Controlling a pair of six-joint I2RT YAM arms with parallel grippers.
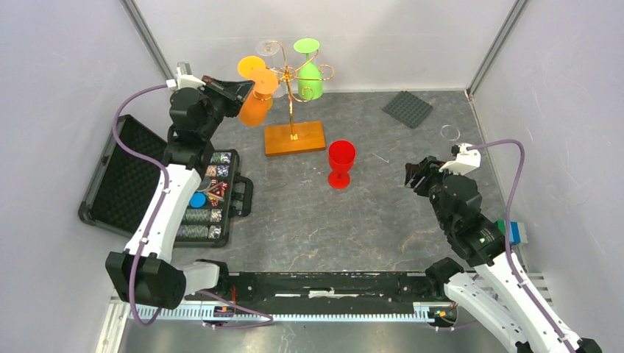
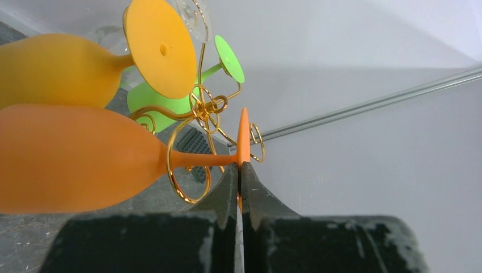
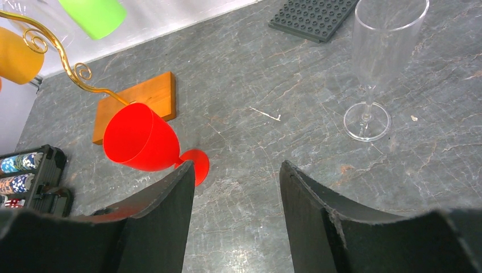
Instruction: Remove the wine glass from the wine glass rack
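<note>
the wine glass rack [image 1: 294, 138] stands at the back of the worktop [image 1: 316, 220], its wooden base lying flat. its gold scrolls carry 4 hanging glasses: 1 orange wine glass [image 1: 255, 109], 1 yellow glass [image 1: 251, 68], 1 green glass [image 1: 310, 84] and 1 clear glass [image 1: 268, 48].

the left pincer [image 1: 237, 90] is raised at the rack's left side. in the left wrist view its 2 fingers are pressed together on the thin rim of the orange wine glass's foot. the stem lies in a gold loop and the bowl tilts out to the left, so this glass hangs on the rack.

1 red goblet [image 1: 341, 163] stands upright on the worktop, just right of the wooden base and not touching it.

the right pincer [image 1: 412, 175] hovers well above the worktop to the right of the red goblet, its 2 fingers spread wide with nothing between them.

1 clear flute [image 3: 369, 62] stands upright near 1 grey studded plate [image 1: 407, 108]. 1 opened case of poker chips [image 1: 210, 195] lies at the left.
</note>
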